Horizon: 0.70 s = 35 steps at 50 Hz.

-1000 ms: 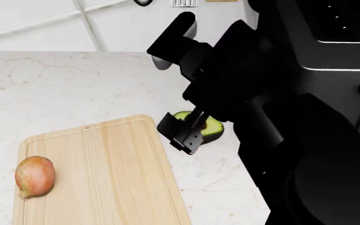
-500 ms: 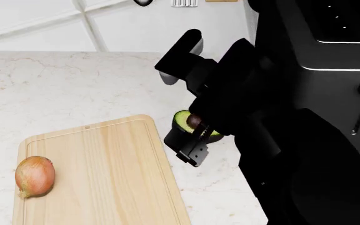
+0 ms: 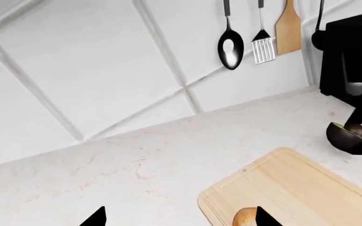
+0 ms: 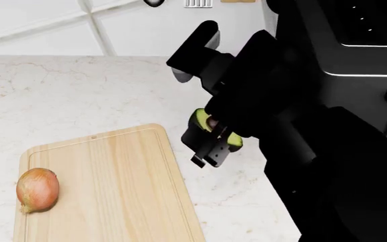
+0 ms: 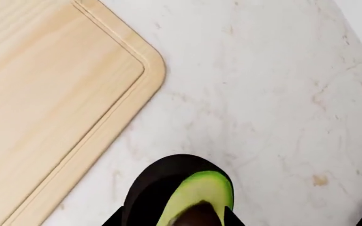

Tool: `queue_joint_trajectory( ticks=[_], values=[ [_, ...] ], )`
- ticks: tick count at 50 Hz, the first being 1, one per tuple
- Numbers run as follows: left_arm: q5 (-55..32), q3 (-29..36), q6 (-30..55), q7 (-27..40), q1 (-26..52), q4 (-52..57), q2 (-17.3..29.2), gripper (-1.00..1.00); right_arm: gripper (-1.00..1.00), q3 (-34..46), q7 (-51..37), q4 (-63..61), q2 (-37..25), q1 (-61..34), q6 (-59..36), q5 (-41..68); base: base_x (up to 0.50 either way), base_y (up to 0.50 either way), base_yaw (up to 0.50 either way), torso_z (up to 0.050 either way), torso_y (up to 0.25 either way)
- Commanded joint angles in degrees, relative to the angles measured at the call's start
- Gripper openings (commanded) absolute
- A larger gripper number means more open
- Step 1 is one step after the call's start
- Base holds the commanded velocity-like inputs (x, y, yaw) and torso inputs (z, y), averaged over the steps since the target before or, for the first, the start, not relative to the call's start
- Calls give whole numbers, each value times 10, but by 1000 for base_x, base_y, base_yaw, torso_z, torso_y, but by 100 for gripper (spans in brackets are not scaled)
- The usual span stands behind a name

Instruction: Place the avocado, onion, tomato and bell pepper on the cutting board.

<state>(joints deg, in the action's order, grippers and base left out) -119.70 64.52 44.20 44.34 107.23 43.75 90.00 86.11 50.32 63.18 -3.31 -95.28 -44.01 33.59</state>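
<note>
The halved avocado (image 4: 201, 121) is tilted and held off the counter between the fingers of my right gripper (image 4: 210, 137), just right of the cutting board's far right corner. In the right wrist view the avocado (image 5: 197, 195) fills the gap between the jaws of the right gripper (image 5: 175, 221), with the cutting board (image 5: 43, 94) beside it. The onion (image 4: 38, 189) lies on the cutting board (image 4: 119, 186) near its left edge. My left gripper (image 3: 181, 221) is open and empty. The tomato and bell pepper are out of view.
A black appliance (image 4: 362, 45) stands at the right on the marble counter (image 4: 79, 96). A spoon (image 3: 230, 47), a slotted spatula (image 3: 264, 49) and a wooden spatula (image 3: 288, 33) hang on the tiled wall behind.
My right gripper has closed around the avocado and raised it off the counter, tipping it. The onion and board have not moved.
</note>
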Motion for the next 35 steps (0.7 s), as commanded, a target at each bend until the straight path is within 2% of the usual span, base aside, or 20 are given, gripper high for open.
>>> queue_joint_trajectory(
  ticks=[1, 14, 21, 35],
  values=[
    [1, -33, 8, -18, 11, -8, 0, 100, -100, -29, -12, -138, -40, -40, -60, 5, 0, 0, 0, 0, 0],
    [-11, -47, 15, -15, 16, -11, 0, 100, -100, -41, -37, -309, -83, -75, -131, 37, 0, 0, 0, 0, 0],
    [-23, -59, 26, -10, 22, -16, 0, 100, -100, -50, -35, -315, -68, -74, -122, 43, 0, 0, 0, 0, 0],
    [-33, -67, 28, 2, 20, -14, 0, 100, -100, -66, -37, -250, -6, -38, -76, 44, 0, 0, 0, 0, 0]
  ],
)
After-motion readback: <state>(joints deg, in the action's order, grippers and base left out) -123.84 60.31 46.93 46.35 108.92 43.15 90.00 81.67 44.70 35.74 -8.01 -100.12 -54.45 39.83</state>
